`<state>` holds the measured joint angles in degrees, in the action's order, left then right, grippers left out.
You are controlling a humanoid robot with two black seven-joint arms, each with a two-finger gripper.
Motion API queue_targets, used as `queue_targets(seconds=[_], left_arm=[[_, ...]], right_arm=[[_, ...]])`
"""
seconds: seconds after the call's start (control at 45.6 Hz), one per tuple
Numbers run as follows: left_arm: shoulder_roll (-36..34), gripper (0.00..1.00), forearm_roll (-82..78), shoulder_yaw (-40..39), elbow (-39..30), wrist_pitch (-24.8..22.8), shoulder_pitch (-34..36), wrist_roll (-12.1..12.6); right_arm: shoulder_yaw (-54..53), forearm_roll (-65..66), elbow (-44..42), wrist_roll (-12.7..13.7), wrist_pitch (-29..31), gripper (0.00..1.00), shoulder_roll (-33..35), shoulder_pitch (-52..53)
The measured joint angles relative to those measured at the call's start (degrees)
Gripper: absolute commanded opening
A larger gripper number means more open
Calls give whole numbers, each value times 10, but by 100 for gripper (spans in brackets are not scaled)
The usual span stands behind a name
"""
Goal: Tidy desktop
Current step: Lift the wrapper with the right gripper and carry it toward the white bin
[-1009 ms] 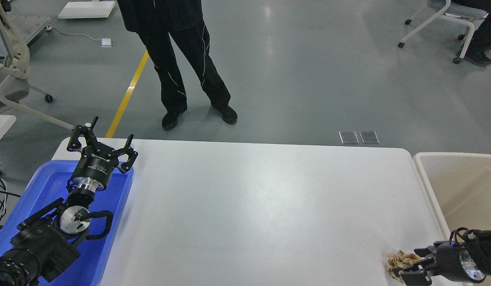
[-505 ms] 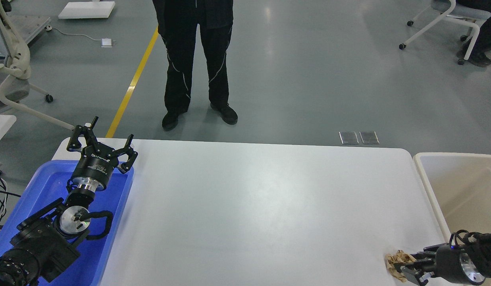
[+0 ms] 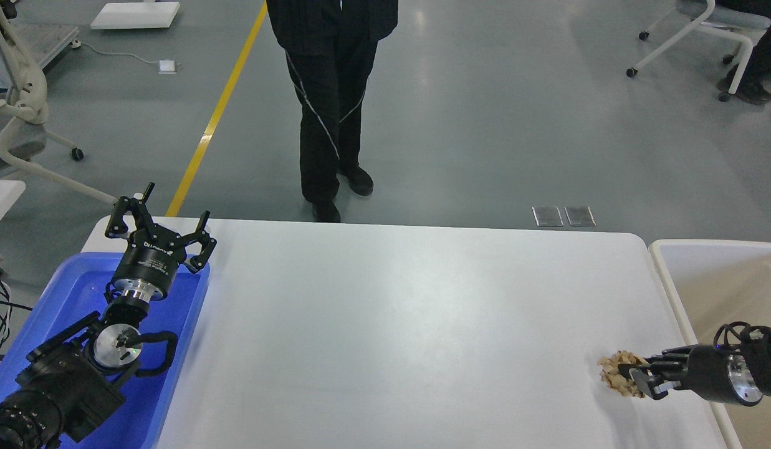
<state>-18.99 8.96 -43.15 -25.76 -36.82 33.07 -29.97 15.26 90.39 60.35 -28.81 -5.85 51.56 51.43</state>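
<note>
The desktop (image 3: 410, 324) is a large white tabletop with rounded corners. My right gripper (image 3: 634, 375) comes in from the right edge and is shut on a crumpled tan paper wad (image 3: 614, 373), held just above the table's near right part. My left gripper (image 3: 161, 218) is open and empty, fingers spread, above the far end of the blue tray (image 3: 61, 299) at the table's left side.
A beige bin with a white rim (image 3: 722, 280) stands just right of the table. A person in black (image 3: 332, 93) stands at the table's far edge. Office chairs stand at the far left and far right on the grey floor.
My right gripper closed on the paper wad and lifted it up and away from the near edge. The person walked to the right. My left arm has not moved.
</note>
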Motion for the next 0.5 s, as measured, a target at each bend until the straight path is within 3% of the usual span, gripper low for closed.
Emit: queue_targets(seconds=[0.241,0.505], left_arm=[[0,100,0,0,0,0,0,0],[0,100,0,0,0,0,0,0]], right_arm=[[-61,-115,26,-103,0,0,43,52],[-141,-211,46,-145,30,0,84,104]])
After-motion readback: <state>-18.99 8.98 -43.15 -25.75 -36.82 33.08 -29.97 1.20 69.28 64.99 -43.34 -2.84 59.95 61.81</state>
